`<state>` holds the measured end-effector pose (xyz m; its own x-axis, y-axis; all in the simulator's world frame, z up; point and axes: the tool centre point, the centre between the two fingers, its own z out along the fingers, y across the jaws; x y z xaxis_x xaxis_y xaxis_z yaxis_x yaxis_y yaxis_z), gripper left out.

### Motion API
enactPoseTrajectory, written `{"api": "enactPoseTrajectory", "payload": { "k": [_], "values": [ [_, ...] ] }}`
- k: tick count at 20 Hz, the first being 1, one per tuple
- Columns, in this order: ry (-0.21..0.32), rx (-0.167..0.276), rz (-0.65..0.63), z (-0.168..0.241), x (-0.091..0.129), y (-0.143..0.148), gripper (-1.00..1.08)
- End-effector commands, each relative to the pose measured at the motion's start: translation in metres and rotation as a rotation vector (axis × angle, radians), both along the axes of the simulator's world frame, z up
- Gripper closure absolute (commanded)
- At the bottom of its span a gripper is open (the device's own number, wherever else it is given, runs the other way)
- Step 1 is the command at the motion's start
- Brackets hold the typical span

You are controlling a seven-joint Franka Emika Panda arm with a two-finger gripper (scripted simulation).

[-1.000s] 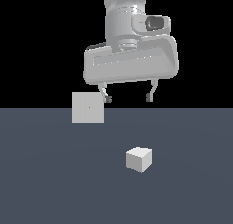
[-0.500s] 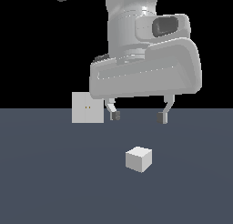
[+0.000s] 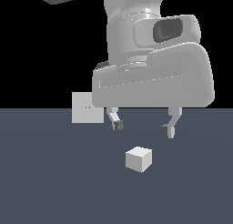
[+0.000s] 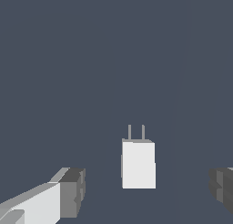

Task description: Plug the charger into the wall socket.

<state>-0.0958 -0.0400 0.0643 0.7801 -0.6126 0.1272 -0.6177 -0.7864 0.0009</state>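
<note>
I am in the approach step, with the grasp not yet made. The gripper [image 3: 142, 129] hangs above the charger [image 3: 139, 159], its fingers spread wide and holding nothing. In the wrist view the charger [image 4: 138, 164] lies on the floor [image 4: 91, 59] between the two fingertips [image 4: 73, 192], with clear gaps on both sides, and its two prongs point toward the top of the picture. The socket [image 3: 86, 107] stands upright, well apart from the charger, toward the exterior view's left and farther back; its two small slots are just visible. For the next move I judge that I need to come straight down until the pads flank the charger's sides, then close, keeping the body square so the prongs stay level for insertion. After that comes a lift and a carry to the socket, with the prongs lined up to the slots. Compared with a second ago, the arm looms larger in the exterior view and its fingers sit lower and more directly over the charger. Charger and socket are where they were.
</note>
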Motion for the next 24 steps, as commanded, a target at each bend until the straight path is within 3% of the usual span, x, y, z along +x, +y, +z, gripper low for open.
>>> {"api": "enactPoseTrajectory", "payload": {
  "k": [1,23,24],
  "values": [
    [-0.002,-0.001,-0.010,-0.001,-0.001,0.000,-0.92],
    [-0.002,0.000,-0.013,-0.053,-0.002,0.000,-0.92],
    [-0.002,0.000,-0.013,-0.053,-0.002,0.000,1.08]
  ]
}}
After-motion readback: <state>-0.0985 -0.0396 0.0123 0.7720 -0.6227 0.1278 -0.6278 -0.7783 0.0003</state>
